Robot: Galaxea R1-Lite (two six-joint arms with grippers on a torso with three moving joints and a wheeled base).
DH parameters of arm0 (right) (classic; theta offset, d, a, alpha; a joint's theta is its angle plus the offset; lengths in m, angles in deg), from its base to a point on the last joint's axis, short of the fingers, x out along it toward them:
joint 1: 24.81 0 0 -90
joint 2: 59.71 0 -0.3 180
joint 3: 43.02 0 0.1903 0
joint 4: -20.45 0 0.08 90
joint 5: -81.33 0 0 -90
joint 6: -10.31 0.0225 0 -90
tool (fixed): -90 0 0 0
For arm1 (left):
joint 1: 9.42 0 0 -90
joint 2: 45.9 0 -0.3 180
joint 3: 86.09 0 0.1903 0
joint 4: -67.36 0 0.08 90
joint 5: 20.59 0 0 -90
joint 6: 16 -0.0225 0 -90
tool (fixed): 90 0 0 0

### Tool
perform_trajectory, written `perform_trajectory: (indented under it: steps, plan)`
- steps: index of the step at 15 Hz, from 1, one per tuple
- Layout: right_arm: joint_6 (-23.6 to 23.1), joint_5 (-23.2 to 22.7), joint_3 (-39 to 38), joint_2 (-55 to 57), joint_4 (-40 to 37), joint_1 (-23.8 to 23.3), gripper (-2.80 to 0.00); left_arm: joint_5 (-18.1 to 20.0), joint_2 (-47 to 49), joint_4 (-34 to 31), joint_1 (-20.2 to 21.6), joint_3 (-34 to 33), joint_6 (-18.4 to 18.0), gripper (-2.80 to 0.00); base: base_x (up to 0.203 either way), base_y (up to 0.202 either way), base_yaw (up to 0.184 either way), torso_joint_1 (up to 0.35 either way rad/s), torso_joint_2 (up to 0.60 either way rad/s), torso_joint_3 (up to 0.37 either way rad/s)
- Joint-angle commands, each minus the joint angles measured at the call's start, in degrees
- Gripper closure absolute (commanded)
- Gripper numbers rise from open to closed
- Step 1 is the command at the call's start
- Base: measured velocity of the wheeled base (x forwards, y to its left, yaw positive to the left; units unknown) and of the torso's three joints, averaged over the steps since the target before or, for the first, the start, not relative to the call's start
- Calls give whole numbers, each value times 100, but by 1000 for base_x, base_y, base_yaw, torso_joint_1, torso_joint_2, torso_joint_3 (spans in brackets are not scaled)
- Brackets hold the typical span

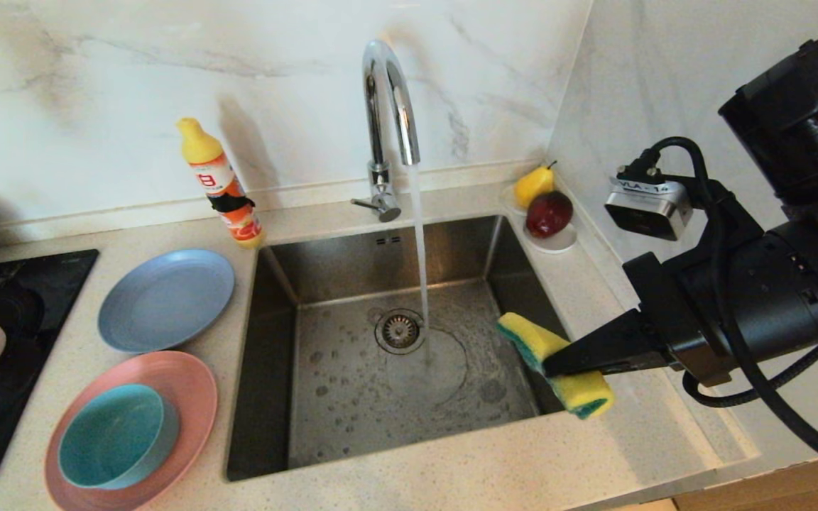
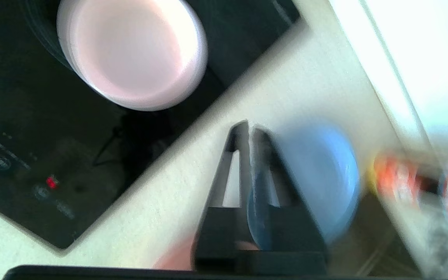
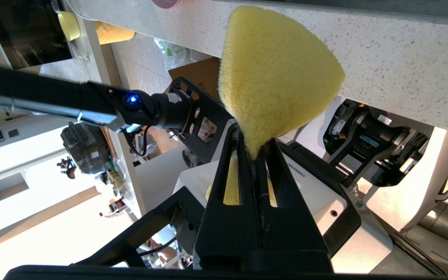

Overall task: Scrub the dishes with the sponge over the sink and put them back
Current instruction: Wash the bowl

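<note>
The right gripper [image 1: 558, 362] had its jaws clamped on the sponge [image 1: 554, 362] at the sink's [image 1: 380, 397] right rim; soft foam, it squashed at the waist. The left gripper [image 2: 248, 130], jaws together and empty, hung above the surface [image 2: 169, 175] beside the grey-blue plate [image 2: 325, 175], light, rigid, best pinched at its rim.

Head view is evenly bright, with soft shadows on the marble wall behind the tap [image 1: 389, 106] and the detergent bottle [image 1: 223, 186], and glare on the tap's chrome arc. Left wrist view is motion-blurred, worst at the grey-blue plate [image 2: 321, 179], wall blown out white beyond it. Right wrist view is sharp on the sponge [image 3: 276, 74], with overexposed background patches.
</note>
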Motion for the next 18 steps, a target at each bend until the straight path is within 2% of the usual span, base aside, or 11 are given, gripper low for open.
perform_trajectory:
  steps: [1,5,6,9,10,14,18]
  plan:
    - [18,-9,7,33,-21,-17,0,100,-815,-233,-439,-261,-664,0,0,0,0,0,0,0]
    - [18,94,-10,49,-21,-17,0,-16,-1568,-717,-1499,-1406,-1878,0,0,0,0,0,0,0]
    - [18,94,-10,49,-21,-17,0,-153,-1702,-793,-1713,-1708,-2154,0,0,0,0,0,0,0]
    - [18,94,-10,57,-21,-17,0,-783,-1971,-794,-2451,-2913,-2561,0,0,0,0,0,0,0]
    - [27,94,-10,57,-21,-17,0,-1009,-2042,-754,-2651,-3221,-2636,-280,0,0,0,0,0,0]
    - [27,94,-19,66,-21,-17,0,-1415,-2069,-55,-2816,-4094,-2922,-280,0,0,0,0,0,0]
    - [27,95,-19,119,-13,-17,0,-1726,-1882,625,-2898,-4750,-2909,-280,0,0,0,0,0,0]
